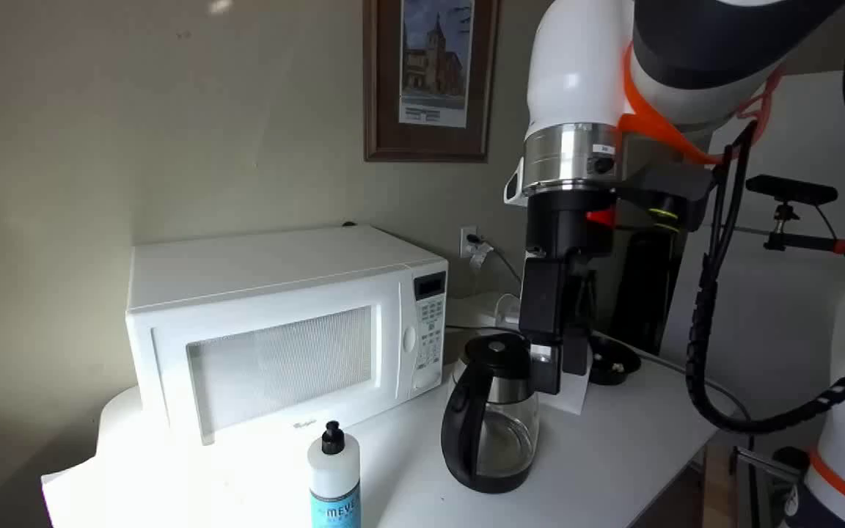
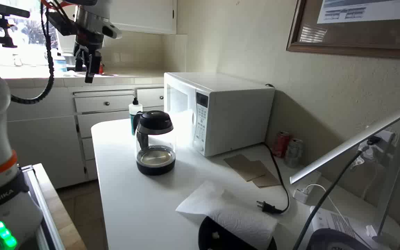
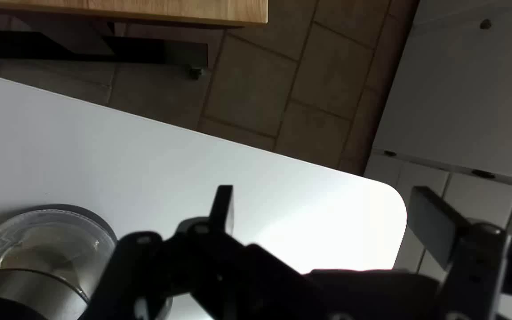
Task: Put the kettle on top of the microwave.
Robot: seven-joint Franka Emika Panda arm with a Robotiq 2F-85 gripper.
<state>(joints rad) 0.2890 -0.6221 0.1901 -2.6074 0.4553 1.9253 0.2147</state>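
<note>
One black bowl, cut off at the lower border of an exterior view, lay on the white table, well out from the panel end of the microwave. One rumpled paper towel lay slightly closer to that end. One slim desk lamp rose off the same end, toward the microwave's back. One corded black plug lay loose on the table, likewise off the panel end. Two flat brown sheets lay just beside the microwave's panel-end side. One kettle, glass with black lid and handle, stood upright on the table by the microwave's front panel corner, near but apart. One red can and one grey can stood near the microwave's rear corner. The microwave was white and boxy, its windowed door closed. One black gripper, jaws parted wide and gripping nothing, hung in the air on the microwave's door side, well apart from it. One white bottle, black-capped, with a blue label, stood in front of the microwave's door. White cupboards under a tiled counter stood well beyond the microwave's far end.
</note>
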